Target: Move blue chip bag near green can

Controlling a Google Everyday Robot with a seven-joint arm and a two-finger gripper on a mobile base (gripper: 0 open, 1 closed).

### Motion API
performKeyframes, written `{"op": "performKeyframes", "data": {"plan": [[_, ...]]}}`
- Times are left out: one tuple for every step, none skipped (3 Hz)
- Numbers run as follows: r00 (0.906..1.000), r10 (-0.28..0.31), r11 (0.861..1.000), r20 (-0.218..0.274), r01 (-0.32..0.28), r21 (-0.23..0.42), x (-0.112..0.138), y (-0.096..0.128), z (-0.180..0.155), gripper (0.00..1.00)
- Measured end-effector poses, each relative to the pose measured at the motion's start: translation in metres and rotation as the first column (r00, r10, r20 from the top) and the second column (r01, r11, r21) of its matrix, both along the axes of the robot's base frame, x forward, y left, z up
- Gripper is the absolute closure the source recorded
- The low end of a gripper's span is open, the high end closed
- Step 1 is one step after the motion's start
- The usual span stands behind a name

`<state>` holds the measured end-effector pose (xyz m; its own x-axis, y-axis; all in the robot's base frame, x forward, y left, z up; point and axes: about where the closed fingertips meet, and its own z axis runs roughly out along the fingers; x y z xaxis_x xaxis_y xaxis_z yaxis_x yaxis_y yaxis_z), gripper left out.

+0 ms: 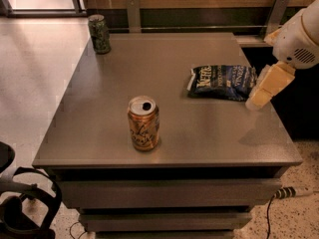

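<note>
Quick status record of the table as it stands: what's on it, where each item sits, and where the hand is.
table: grey top, three items on it
blue chip bag: lying flat, right side
green can: upright, far left corner
orange can: upright, front centre, tab hole open
hand: over the table's right edge, at the bag's right end; contact unclear
bag to green can: far apart, move not yet done
</note>
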<state>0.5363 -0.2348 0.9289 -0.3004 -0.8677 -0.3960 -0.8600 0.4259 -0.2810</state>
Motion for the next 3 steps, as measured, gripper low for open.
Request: {"op": "performKeyframes", "data": {"plan": [[0.999, -0.038, 0.999, 0.024, 0.037, 0.024, 0.035, -0.015, -0.017, 0.0], [0.997, -0.061, 0.997, 0.047, 0.059, 0.045, 0.063, -0.036, -0.027, 0.0], [0.9967, -0.079, 0.995, 0.019, 0.078, 0.058, 0.085, -0.051, -0.041, 0.0]]}}
